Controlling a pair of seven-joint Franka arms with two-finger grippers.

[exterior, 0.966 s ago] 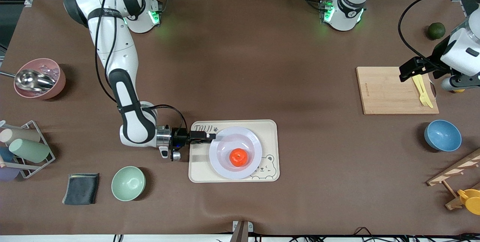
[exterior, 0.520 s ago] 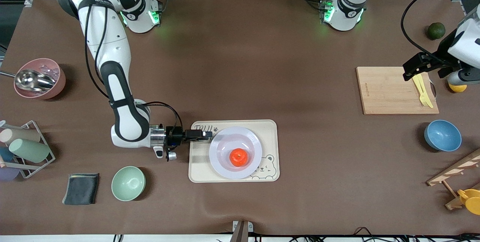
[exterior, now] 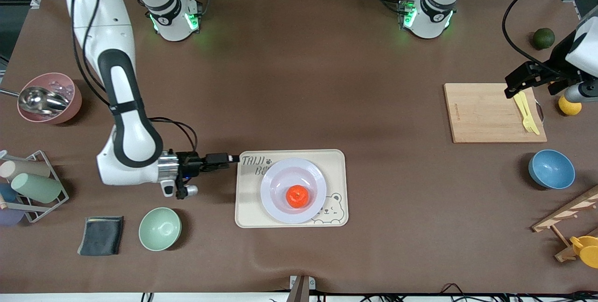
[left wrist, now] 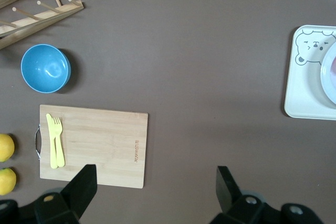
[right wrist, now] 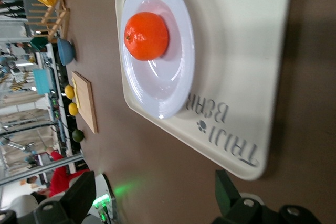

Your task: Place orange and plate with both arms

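the orange [exterior: 297,196] sat in the plate [exterior: 280,211] at lower centre; right gripper [exterior: 233,158] beside the tray [exterior: 335,159], fingers apart; left gripper [exterior: 513,87] at upper right, fingers apart.

White arms, black joint bands, black cables, green-lit bases.

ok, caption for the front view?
Orange on plate on tray; right end effector open beside tray.

A bright red-orange orange [exterior: 297,196] sits on a pale lavender-white plate [exterior: 281,209]. The cream tray [exterior: 337,161] carries a bear print and grey lettering. The counter [exterior: 299,82] is brown; a pale green bowl [exterior: 160,229], a blue bowl [exterior: 551,169].
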